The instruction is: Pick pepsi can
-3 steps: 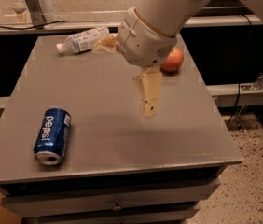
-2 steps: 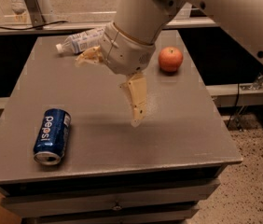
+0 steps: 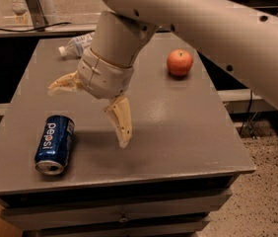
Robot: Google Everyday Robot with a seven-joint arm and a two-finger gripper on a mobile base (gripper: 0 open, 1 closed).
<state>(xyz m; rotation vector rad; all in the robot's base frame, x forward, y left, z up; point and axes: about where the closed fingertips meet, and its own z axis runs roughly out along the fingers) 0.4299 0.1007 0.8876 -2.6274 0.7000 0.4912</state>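
Note:
The pepsi can (image 3: 55,144) is dark blue with white lettering and silver ends. It lies on its side near the front left corner of the grey table (image 3: 178,127). My gripper (image 3: 87,113) hangs above the table's middle, just right of and above the can. Its two tan fingers (image 3: 121,120) are spread wide apart, one pointing left and one pointing down. It holds nothing and does not touch the can.
A red apple (image 3: 179,62) sits at the back right of the table. A clear plastic bottle (image 3: 77,45) with a white label lies at the back left, partly hidden by my arm. The table's front edge is close below the can.
My arm and gripper have moved left and forward, from near the apple toward the can. The can, apple and bottle have not moved.

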